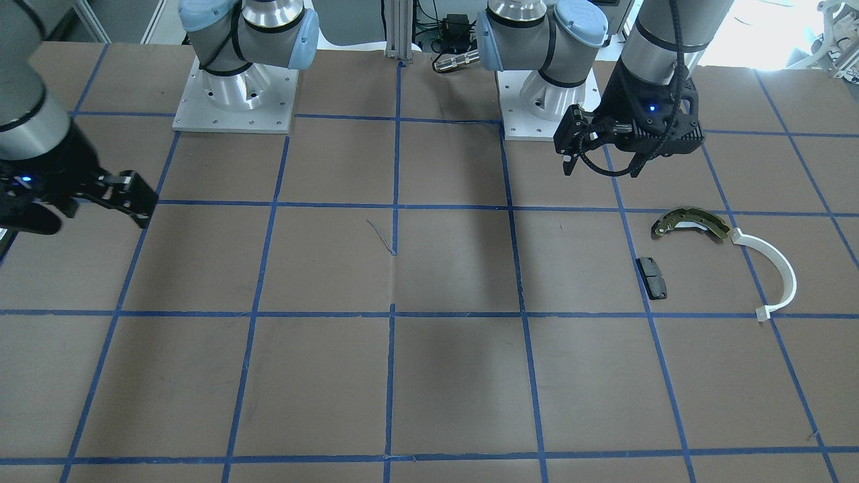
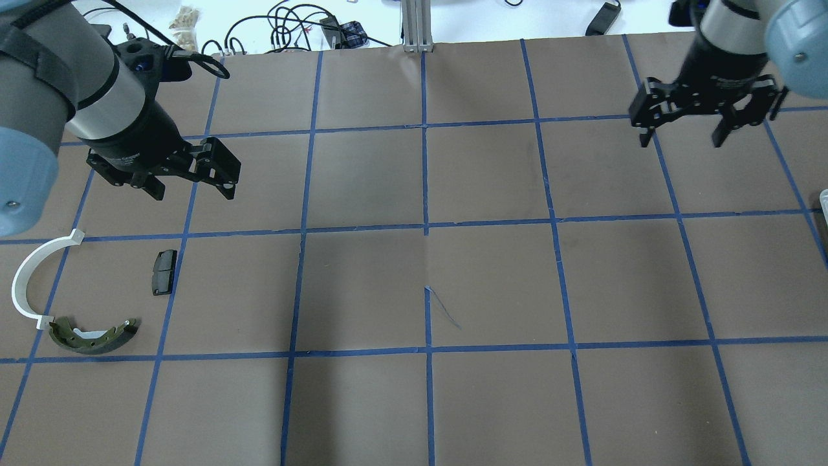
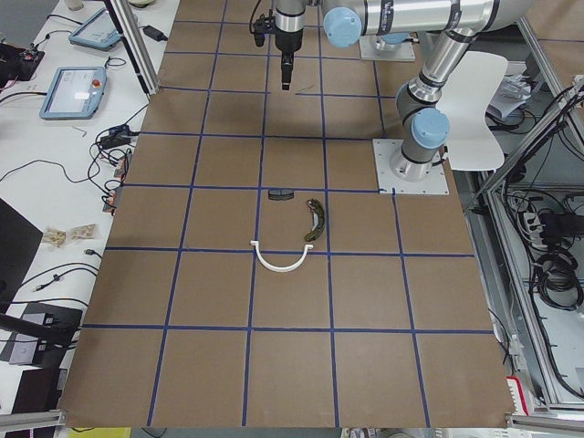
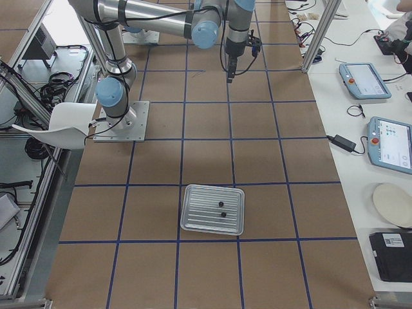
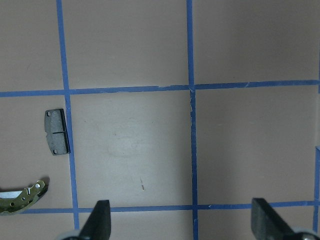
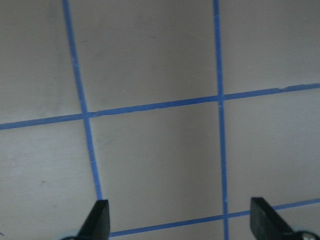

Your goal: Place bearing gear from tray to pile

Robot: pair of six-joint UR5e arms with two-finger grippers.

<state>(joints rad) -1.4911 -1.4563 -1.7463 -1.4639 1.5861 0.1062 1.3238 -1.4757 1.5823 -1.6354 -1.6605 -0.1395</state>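
On the tray (image 4: 196,222), two dark parts (image 4: 214,206)

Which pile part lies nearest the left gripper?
The small black pad; the brake shoe and white arc lie farther from the left gripper.

Overhead exterior: high behind the robot, facing forward and down over the counter (image 2: 491,278).
Front-facing: opposite side, facing the robot's bases, steeply down.
Exterior left: distant, at one counter end, looking along it.
Exterior right: distant, at the other end; only it shows the whole tray (image 4: 196,222).
Wrist cameras: close, straight down on the counter.
Shared: the pile (image 3: 316,222), in overhead, front-facing, exterior left.
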